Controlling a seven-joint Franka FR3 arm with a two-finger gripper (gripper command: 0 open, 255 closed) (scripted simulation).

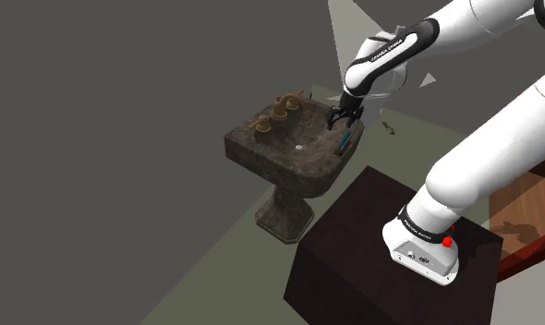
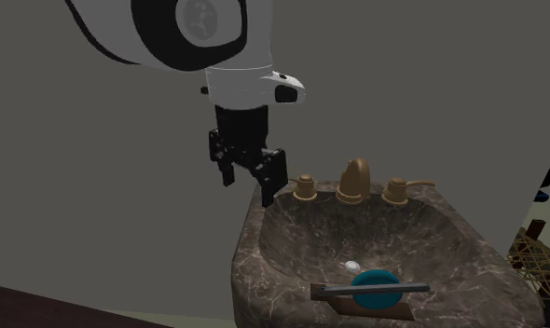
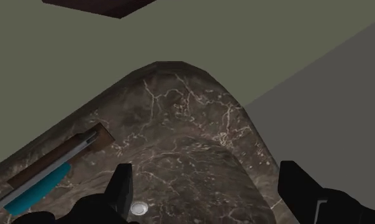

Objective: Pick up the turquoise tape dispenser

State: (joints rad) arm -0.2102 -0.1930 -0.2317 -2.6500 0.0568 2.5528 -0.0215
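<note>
The white arm (image 1: pixel 483 175) takes up most of the right side of the shoulder view, sitting on its dark box stand (image 1: pixel 354 249) at lower middle. A dark marbled pedestal sink (image 1: pixel 261 152) sits mid-frame. The black gripper (image 1: pixel 344 118) hangs over the sink's right corner, fingers wide apart, nothing in them. The turquoise tape dispenser (image 1: pixel 345 140) lies on the rim just under it in the frame. There's a brass faucet (image 1: pixel 282 106) on the sink's upper edge and a tiny drain (image 1: pixel 299 147) in the bowl.

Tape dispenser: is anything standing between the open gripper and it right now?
Nothing visible does. The gripper hangs open above the sink, and the tape dispenser lies uncovered on its rim, opposite the faucet, with only air between them.
</note>
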